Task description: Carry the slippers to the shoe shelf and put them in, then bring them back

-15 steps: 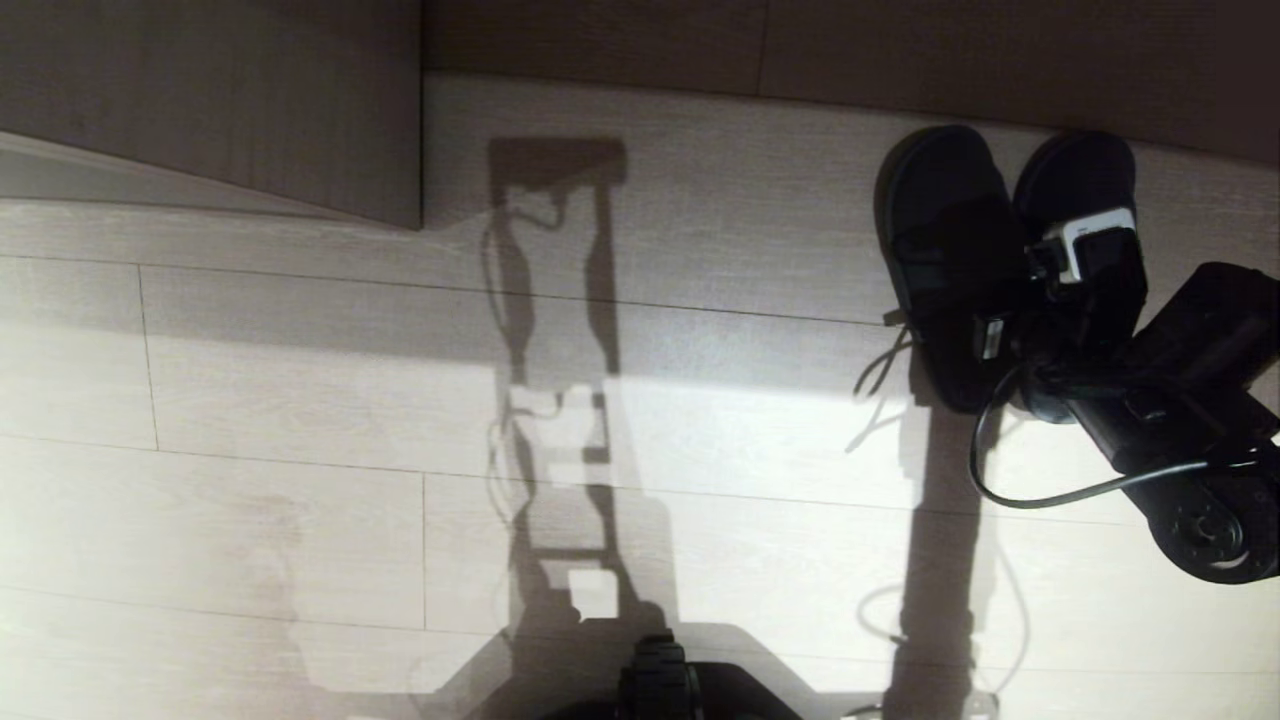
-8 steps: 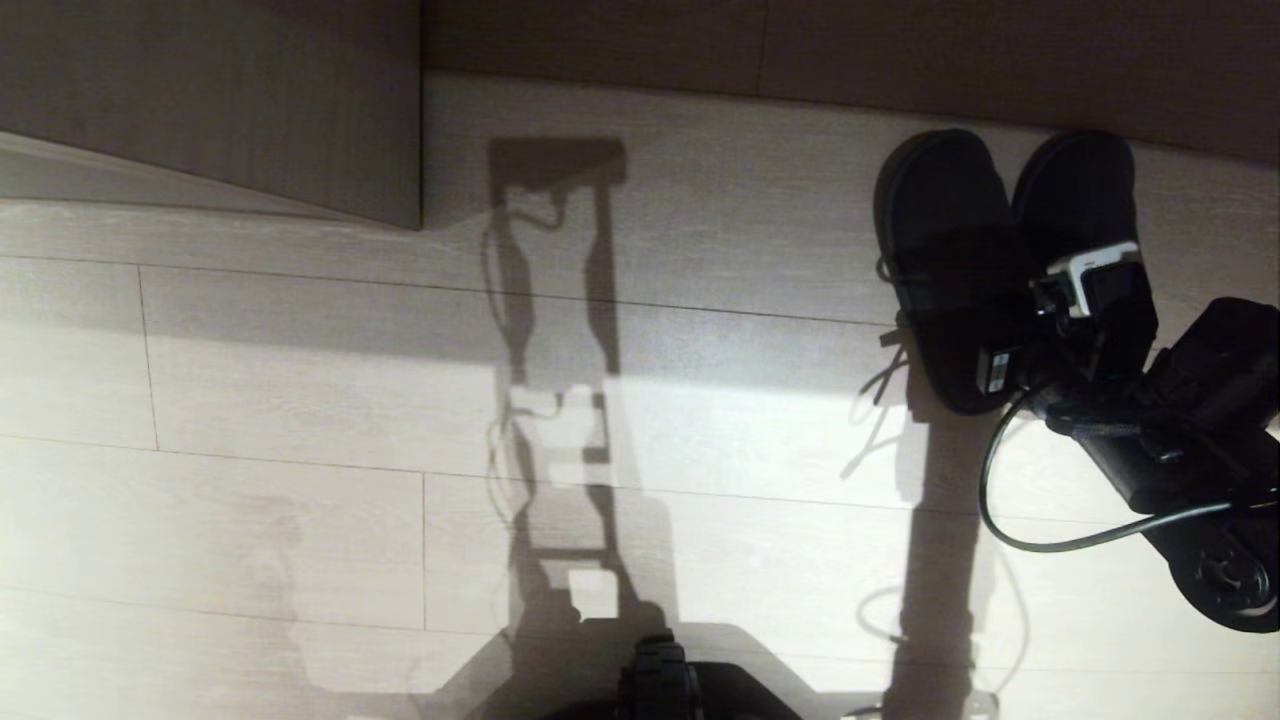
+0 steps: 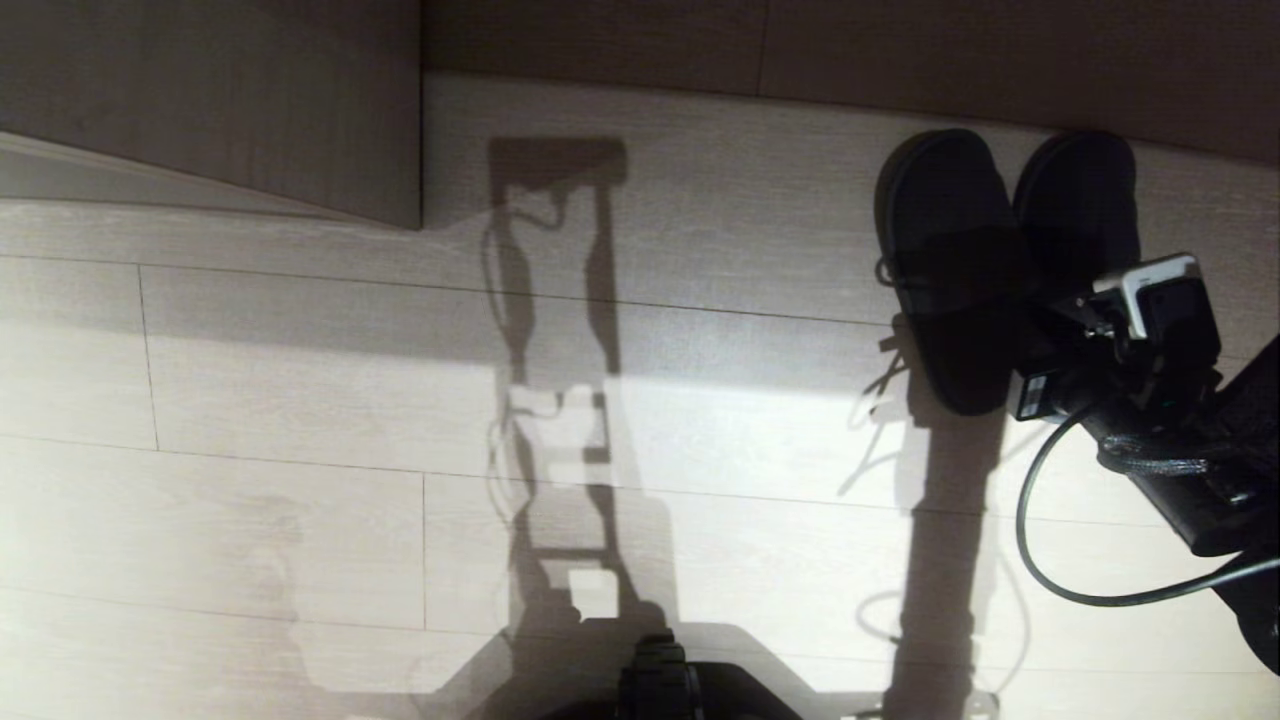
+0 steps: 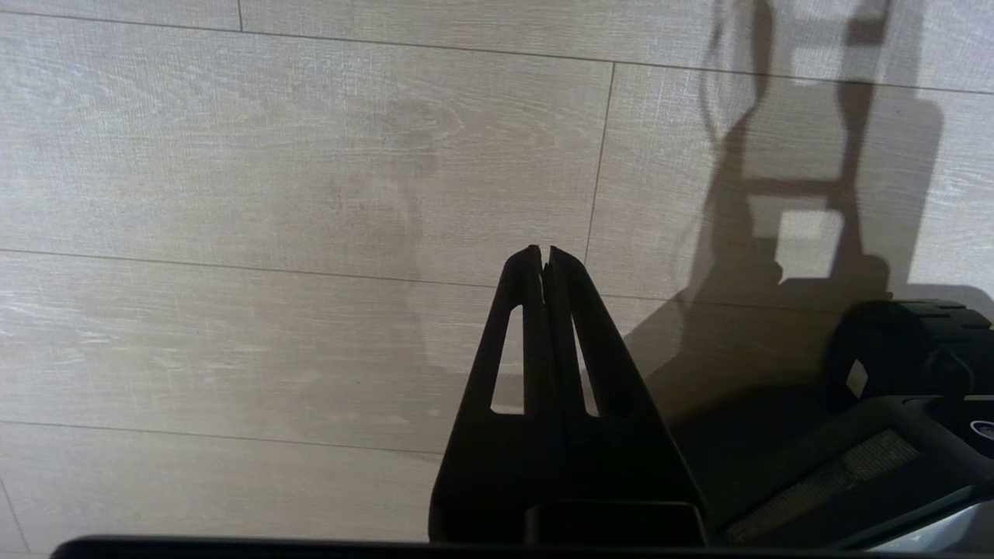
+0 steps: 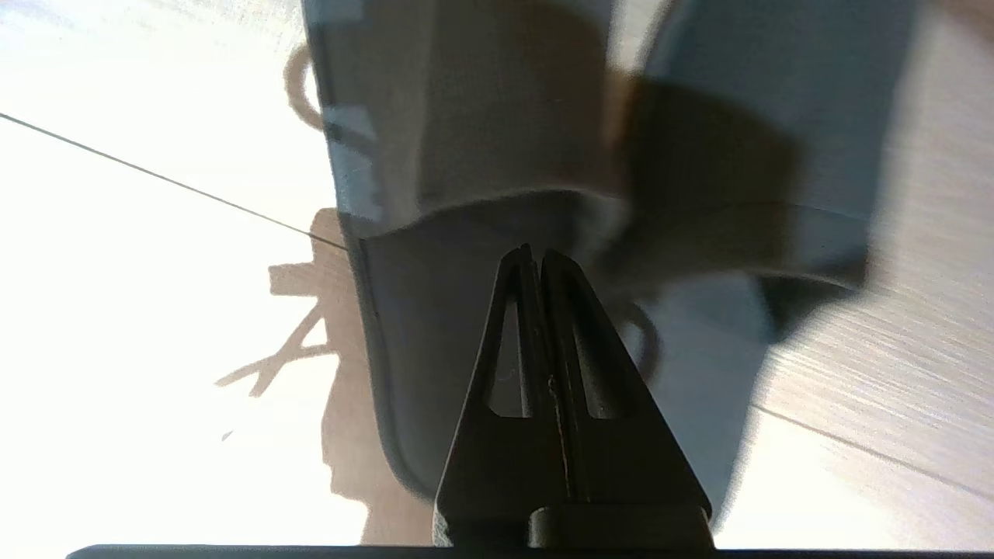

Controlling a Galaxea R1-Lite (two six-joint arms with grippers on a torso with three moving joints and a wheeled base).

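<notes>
The two dark slippers lie side by side on the pale floor, the left slipper [image 3: 940, 220] and the right slipper [image 3: 1075, 190], toes toward a dark back wall. In the right wrist view their wide straps [image 5: 505, 116] fill the top. My right gripper [image 3: 1030, 330] [image 5: 536, 252] hovers over their heel ends, shut with nothing between its fingers. A beige wood-grain panel of the shoe shelf [image 3: 250, 100] stands at the far left. The left gripper [image 4: 542, 250] hangs shut over bare floor beside my base.
A black cable [image 3: 1050, 560] loops from my right arm above the floor. A thin shadow [image 3: 880, 370] trails beside the left slipper. My base [image 3: 660, 680] shows at the near edge. The robot's shadow falls across the lit planks in the middle.
My right arm has drawn back toward me and to the right, off the slippers' straps. The slippers stay on the floor where they were. The gripper stayed shut.
</notes>
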